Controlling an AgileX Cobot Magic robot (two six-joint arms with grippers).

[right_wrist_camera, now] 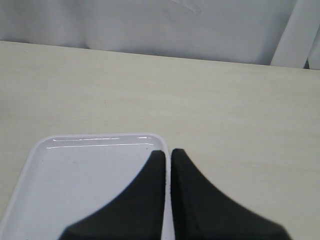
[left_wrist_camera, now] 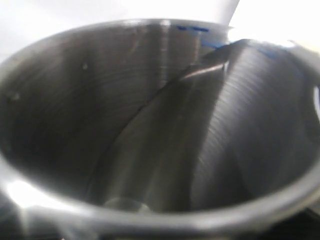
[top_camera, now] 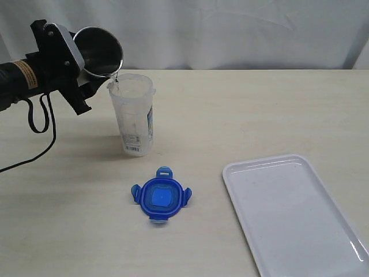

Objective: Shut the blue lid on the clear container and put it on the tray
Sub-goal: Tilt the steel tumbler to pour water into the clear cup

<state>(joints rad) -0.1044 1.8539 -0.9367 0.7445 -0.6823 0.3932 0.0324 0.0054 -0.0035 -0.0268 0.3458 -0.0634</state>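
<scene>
The left gripper [top_camera: 85,70] clamps a round grey steel cup [top_camera: 99,51] tilted over the tall clear plastic container [top_camera: 134,115], apparently to pour, while the right gripper [right_wrist_camera: 168,162] has its fingers together.

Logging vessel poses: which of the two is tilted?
The steel cup, tipped with its mouth over the clear container; that container stands upright.

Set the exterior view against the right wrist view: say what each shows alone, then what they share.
Only the exterior view: the left hand gripping a steel cup, tipped over the open clear container, and the blue lid lying on the table in front of the container. Only the right wrist view: the right hand, shut and empty. Both: the tray, the table and the white backdrop.
</scene>
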